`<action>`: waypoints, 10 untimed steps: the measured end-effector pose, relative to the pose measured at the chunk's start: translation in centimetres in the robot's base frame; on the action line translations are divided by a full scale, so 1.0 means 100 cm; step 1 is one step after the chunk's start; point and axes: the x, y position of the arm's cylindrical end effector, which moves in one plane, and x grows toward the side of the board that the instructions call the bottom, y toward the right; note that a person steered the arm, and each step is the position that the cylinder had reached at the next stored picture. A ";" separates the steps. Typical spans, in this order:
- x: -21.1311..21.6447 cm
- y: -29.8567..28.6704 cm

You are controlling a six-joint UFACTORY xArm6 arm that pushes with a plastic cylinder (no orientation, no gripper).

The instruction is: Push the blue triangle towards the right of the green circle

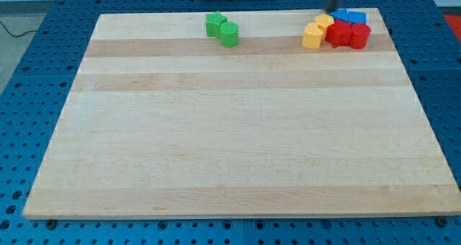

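The green circle sits near the view's top, left of centre, touching a second green block of ridged shape behind it. Far to its right is a tight cluster of blocks. Two blue blocks lie at the cluster's top: one on the left and one on the right. I cannot tell which of them is the triangle. My rod comes down blurred from the view's top, and my tip is at the upper left edge of the cluster, next to the left blue block.
The cluster also holds two yellow blocks on its left and two red blocks at its front. The wooden board lies on a blue perforated table; the cluster is near the board's top right corner.
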 end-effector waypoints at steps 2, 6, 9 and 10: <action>0.002 0.093; 0.044 0.021; 0.025 -0.088; 0.020 -0.078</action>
